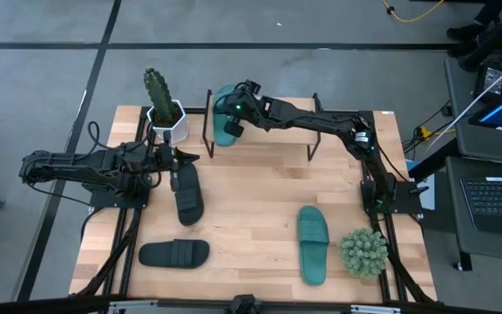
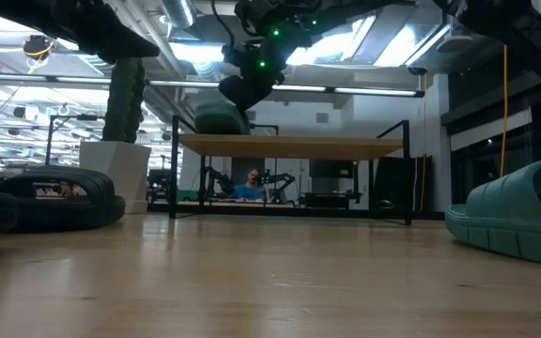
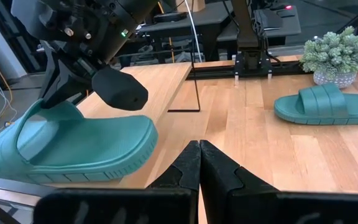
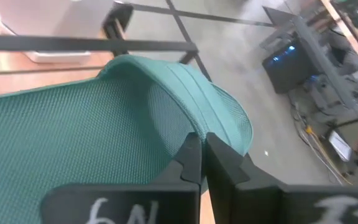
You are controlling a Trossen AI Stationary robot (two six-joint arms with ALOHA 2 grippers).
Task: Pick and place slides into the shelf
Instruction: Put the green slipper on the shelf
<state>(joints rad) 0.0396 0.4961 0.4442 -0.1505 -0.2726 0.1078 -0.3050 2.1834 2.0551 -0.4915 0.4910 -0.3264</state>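
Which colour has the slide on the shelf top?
Teal-green slide, clearest in the left wrist view.

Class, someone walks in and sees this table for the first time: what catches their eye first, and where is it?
The right gripper, reaching to the far left end of the shelf, is shut on a teal slide resting on the plank. A second teal slide lies near the front right beside a spiky plant ball, and two black slides lie at left.
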